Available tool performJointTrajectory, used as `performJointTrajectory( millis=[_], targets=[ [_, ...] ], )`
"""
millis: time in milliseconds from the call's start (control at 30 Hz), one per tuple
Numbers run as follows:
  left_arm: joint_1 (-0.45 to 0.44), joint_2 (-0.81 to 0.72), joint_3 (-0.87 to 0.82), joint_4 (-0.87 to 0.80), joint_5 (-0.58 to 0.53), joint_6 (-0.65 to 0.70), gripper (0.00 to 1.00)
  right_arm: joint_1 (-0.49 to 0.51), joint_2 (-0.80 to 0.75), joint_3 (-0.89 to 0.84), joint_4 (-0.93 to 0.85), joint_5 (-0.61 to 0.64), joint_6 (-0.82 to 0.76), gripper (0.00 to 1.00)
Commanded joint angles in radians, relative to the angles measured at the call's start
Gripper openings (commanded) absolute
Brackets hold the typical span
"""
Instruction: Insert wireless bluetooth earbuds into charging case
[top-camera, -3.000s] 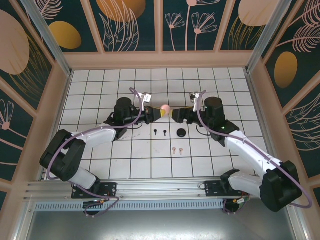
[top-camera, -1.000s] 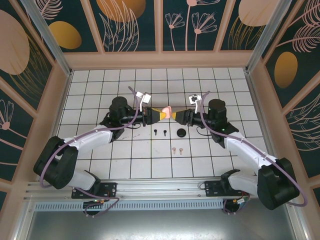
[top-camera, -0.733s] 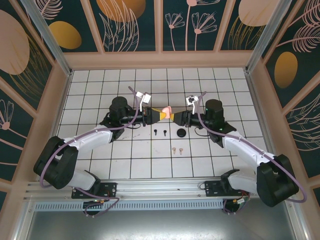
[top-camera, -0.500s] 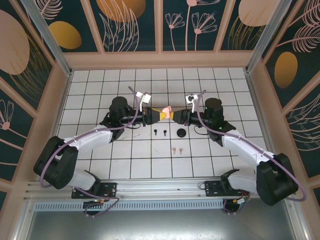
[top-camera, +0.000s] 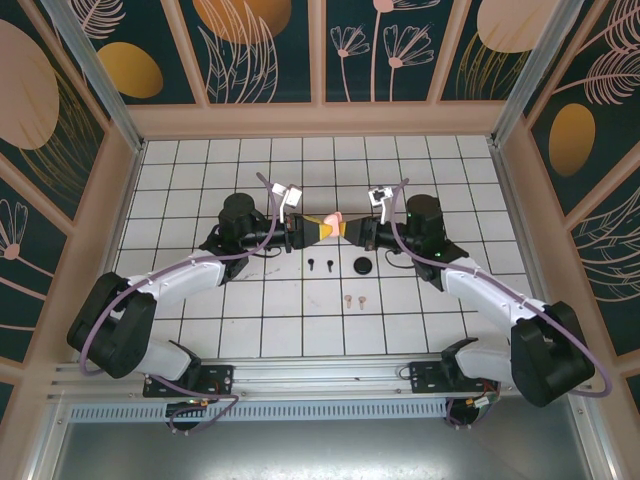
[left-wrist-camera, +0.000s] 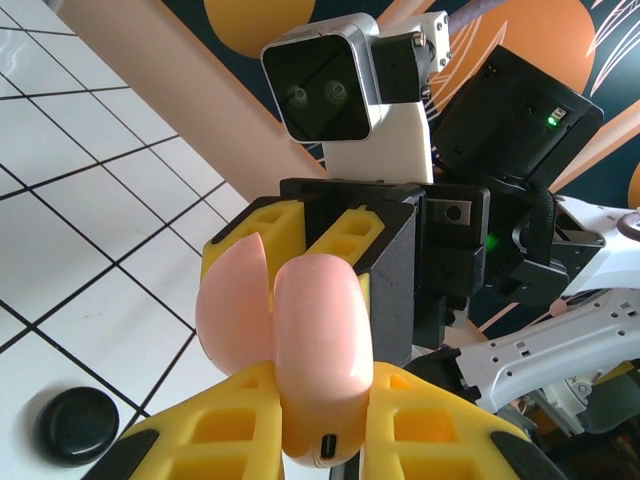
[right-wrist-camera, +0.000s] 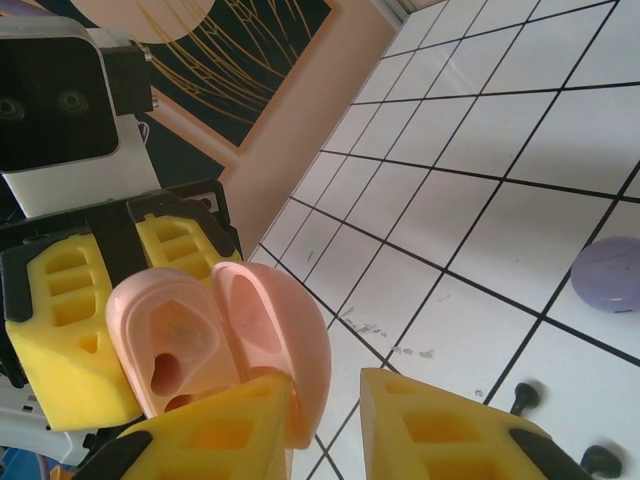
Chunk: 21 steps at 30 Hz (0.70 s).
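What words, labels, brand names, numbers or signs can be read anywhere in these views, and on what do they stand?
None can be read.
The pink case is plain.
The white camera box and the black case show no lettering.
The walls carry only flower and leaf drawings.

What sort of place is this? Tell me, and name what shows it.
Probably a purpose-built robot test booth, not a home: a white gridded tabletop, floral-print wall panels in wooden frames closing it in, and the left arm and right arm bolted to an aluminium rail.
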Motion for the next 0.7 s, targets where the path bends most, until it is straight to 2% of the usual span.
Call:
performJointTrajectory(
  millis=[0, 133, 200, 367, 400, 467, 533, 600, 667],
  targets=[
    [-0.004, -0.011, 0.0, 0.04, 0.022, -0.003, 0.0, 0.018, 0.019, 0.043, 0.023, 0.008, -0.006, 0.25],
    [-0.004, -0.011, -0.005, 0.045, 0.02, -0.005, 0.0, 0.025, 0.03, 0.052, 0.015, 0.01, -0.012, 0.14],
    [-0.004, -0.01, -0.005, 0.046, 0.02, -0.007, 0.0, 0.025, 0.029, 0.051, 0.01, 0.019, -0.014, 0.0],
    [-0.004, -0.007, -0.008, 0.034, 0.001, -0.001, 0.0, 0.025, 0.018, 0.058, -0.018, 0.045, -0.031, 0.0],
    [-0.004, -0.007, -0.007, 0.025, -0.01, 0.004, 0.07, 0.025, 0.016, 0.06, -0.027, 0.052, -0.037, 0.0],
    [-0.004, -0.016, -0.007, -0.021, -0.071, 0.032, 0.35, 0.023, 0.013, 0.07, -0.068, 0.081, -0.062, 0.0],
    [-0.004, -0.034, 0.001, -0.088, -0.133, 0.078, 0.54, 0.019, 0.01, 0.087, -0.132, 0.121, -0.097, 0.0],
    [-0.004, -0.055, 0.026, -0.189, -0.182, 0.144, 0.66, 0.01, 0.007, 0.113, -0.217, 0.163, -0.151, 0.0],
    [-0.003, -0.074, 0.076, -0.33, -0.213, 0.233, 0.73, -0.001, 0.008, 0.148, -0.315, 0.197, -0.219, 0.0]
  ],
)
